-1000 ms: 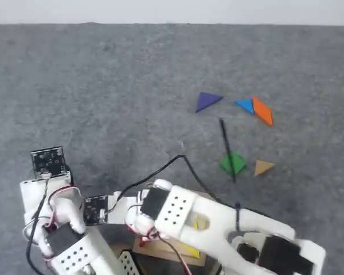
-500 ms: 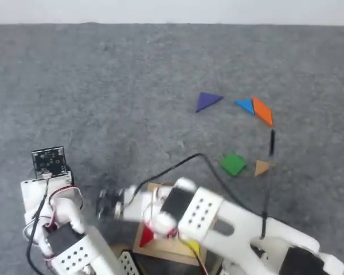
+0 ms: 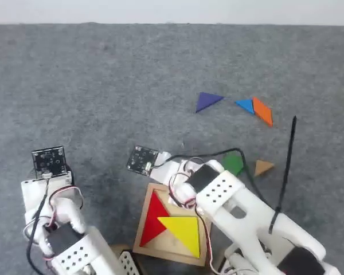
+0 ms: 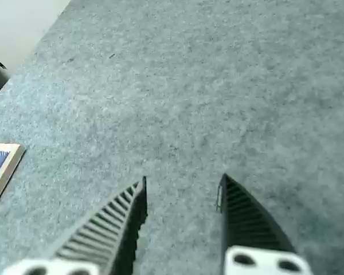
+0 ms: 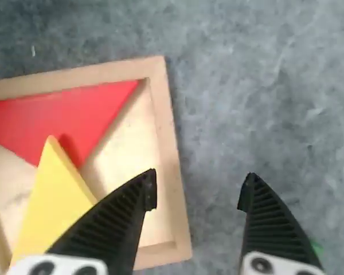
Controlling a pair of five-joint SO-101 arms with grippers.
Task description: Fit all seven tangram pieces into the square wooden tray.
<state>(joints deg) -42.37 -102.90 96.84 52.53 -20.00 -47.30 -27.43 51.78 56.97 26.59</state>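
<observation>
Bright, even, diffuse light covers the grey surface. Shadows are faint and soft-edged, darkest beneath the right arm beside the tray.

High view: fixed overhead, looking down across the grey table toward its far edge, wide and distant. Left wrist view: low and close over bare table, facing out between its own jaws. Right wrist view: close above 1 corner of the tray, looking down past its own jaws; shares tray, red piece and yellow piece with the high view.
</observation>
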